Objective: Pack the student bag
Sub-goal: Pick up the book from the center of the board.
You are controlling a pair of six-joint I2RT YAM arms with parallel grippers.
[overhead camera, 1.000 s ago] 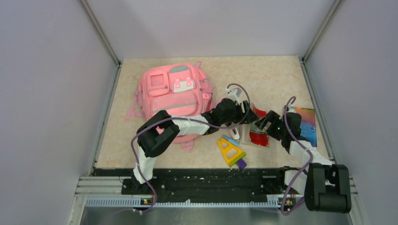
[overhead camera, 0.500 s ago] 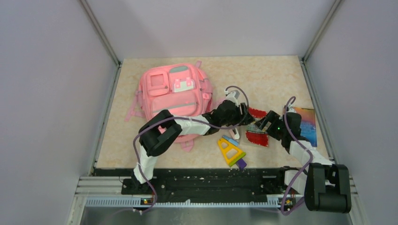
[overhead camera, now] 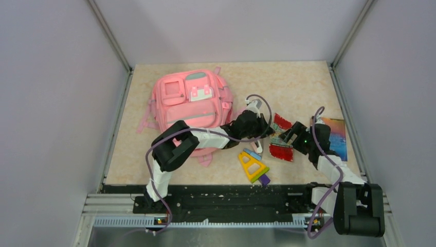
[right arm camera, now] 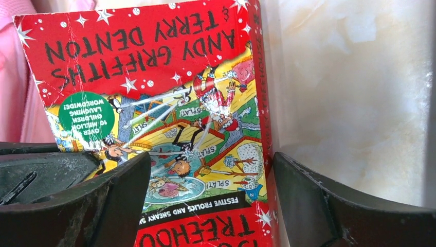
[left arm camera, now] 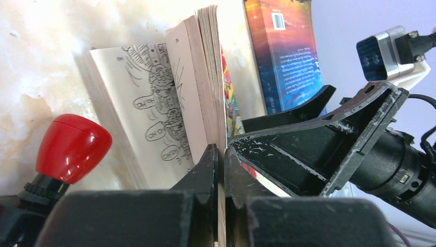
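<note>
The table (overhead camera: 293,87) carried everything. The bag (overhead camera: 190,103) lay flat on its far left part, front pockets up, a strap trailing off its left side. The left arm (overhead camera: 205,138) crossed over the bag's near edge toward the middle. The right arm (overhead camera: 329,164) came in from the near right.

A blue book (overhead camera: 337,138) lay flat by the table's right edge. Between it and the bag sat the red book (overhead camera: 280,150), its pages fanned open. The left gripper (left arm camera: 221,154) had its jaws pressed together on a thin leaf at that book's edge; cover or page, I could not tell. The right gripper (right arm camera: 211,162) stood wide, a finger on each side of the red cover, neither visibly pressing it.

A yellow triangle (overhead camera: 252,167) lay near the front edge, below the left gripper in the top view. A blue stick (overhead camera: 251,153) touched its far side, and a purple piece (overhead camera: 264,179) sat at its near corner. A red rounded cap (left arm camera: 72,146) showed beside the left fingers in the wrist view.
</note>
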